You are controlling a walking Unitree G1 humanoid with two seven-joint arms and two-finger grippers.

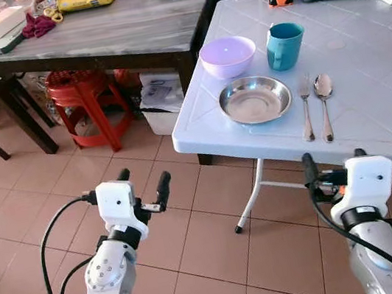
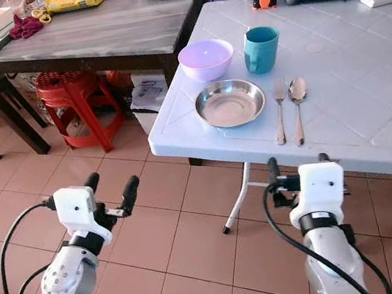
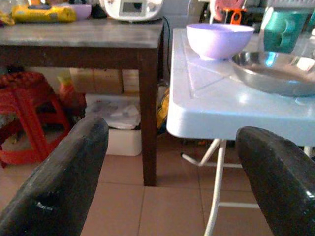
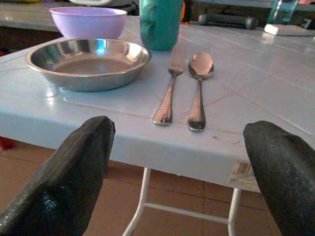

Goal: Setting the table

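At the near edge of a white folding table (image 1: 360, 54), a place setting already laid out: steel plate (image 1: 255, 99) close to the corner, lilac bowl (image 1: 228, 55) just behind it, teal mug (image 1: 285, 45) beside the bowl, fork (image 1: 306, 106) and spoon (image 1: 324, 104) lying parallel just to the plate's right, handles toward the edge. Just above table height and short of the edge, over the tiled floor (image 1: 195, 236), left gripper (image 1: 144, 188) with fingers spread wide and empty, aimed at the table corner and the dark wooden table (image 1: 110, 30) behind; right gripper (image 1: 333, 165) likewise parted and holding nothing, fingers (image 4: 74, 182) framing the cutlery from just above tabletop height. Likely handling, judged from looks alone: plate light, rigid and slick, best pinched across its raised rim; bowl apparently plastic, light and forgiving, taken at the lip; mug heavier, smooth-sided, safest clasped around the body rather than by the handle; fork and spoon thin, flat against the surface and prone to sliding, best caught at mid-handle or nudged to overhang the edge first. Setting seemingly near complete, with little left but small adjustments.
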